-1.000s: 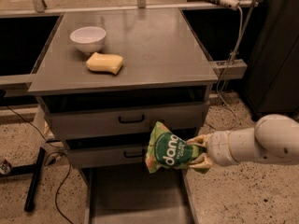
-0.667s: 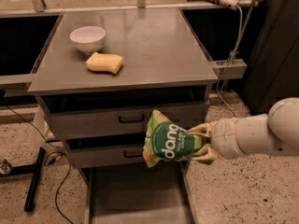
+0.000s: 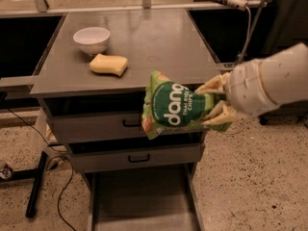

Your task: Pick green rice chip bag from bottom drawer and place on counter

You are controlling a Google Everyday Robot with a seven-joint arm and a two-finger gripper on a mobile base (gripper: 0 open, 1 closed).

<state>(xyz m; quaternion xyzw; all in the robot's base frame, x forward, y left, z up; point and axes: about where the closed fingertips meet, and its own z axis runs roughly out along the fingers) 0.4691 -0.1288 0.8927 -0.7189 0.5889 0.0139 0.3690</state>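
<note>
Gripper [image 3: 212, 103] clamped on the green rice chip bag [image 3: 174, 110], bag lying sideways, counter [image 3: 159, 42] just below and beyond

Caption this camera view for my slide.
Gripper, shut on crinkly light-green rice chip bag, holds it before the flat grey counter, above the open grey metal bottom drawer.

The one camera looks down from above and before the wide grey flat-topped table [image 3: 144, 42], facing its drawer fronts [image 3: 96, 127]; the grey metal bottom drawer [image 3: 144, 203] runs off the lower edge. The pale two-fingered tool [image 3: 204, 105], clamped on a crinkly light-green bag [image 3: 171, 109], sits right, nearest the lens.
</note>
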